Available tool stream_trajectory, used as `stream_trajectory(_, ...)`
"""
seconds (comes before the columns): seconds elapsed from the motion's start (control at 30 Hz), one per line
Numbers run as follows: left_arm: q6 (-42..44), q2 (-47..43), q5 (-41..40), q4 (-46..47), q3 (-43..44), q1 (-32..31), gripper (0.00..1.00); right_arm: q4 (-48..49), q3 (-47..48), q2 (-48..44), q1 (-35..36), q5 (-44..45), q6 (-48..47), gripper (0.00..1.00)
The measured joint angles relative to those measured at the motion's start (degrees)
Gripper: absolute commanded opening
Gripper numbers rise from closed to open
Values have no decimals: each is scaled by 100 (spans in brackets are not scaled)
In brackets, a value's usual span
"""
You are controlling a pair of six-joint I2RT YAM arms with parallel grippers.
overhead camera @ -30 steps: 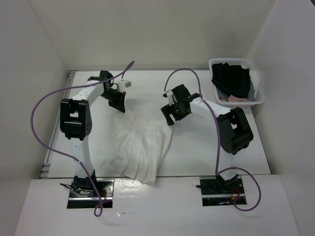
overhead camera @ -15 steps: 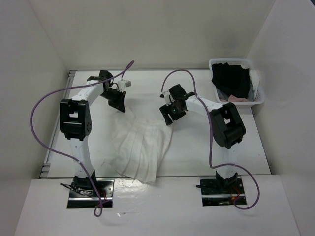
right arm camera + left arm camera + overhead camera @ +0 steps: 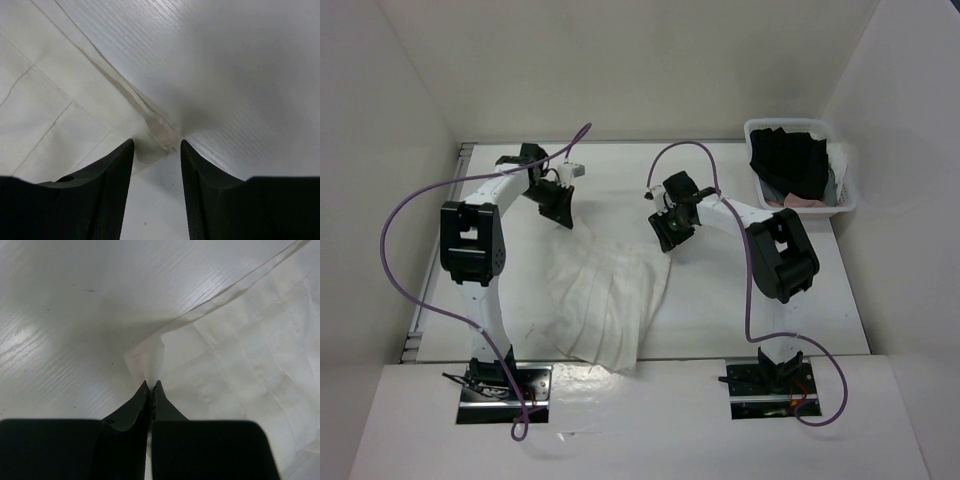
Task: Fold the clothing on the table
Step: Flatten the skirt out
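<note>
You haven't started folding, I judge: the clothing (image 3: 605,300) lies spread and slightly rumpled on the surface (image 3: 740,300) between the arms. Your left claw (image 3: 151,386) is pinched tight on the far left corner. Your right claw (image 3: 156,142) stands parted astride the far right corner, not yet gripping. Every fold remains.

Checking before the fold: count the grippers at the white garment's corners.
2. The left gripper is shut on the clothing's far-left corner; the right gripper straddles its far-right corner, jaws apart.
</note>
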Motion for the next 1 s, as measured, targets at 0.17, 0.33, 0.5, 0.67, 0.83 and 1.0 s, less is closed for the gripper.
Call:
stream_trajectory(0.17, 0, -24, 0, 9, -39, 28, 0, 0, 0, 9, 0, -13, -2, 47)
stream_trajectory(0.33, -2, -39, 0, 22, -61, 52, 0, -2, 0, 111, 0, -101, -24, 47)
stream_trajectory(0.5, 0, -39, -2, 26, -79, 55, 0, -2, 50, 179, 0, -297, -50, 44)
stream_trajectory(0.67, -2, -42, 0, 26, -81, 85, 0, -7, 90, 234, -2, -422, -131, 3)
stream_trajectory(0.83, -2, -92, 0, 26, -85, 105, 0, -9, 105, 258, -2, -509, -125, 0)
stream_trajectory(1.0, -24, -317, 7, 11, -168, 155, 0, -24, 105, 208, -2, -501, -122, 0)
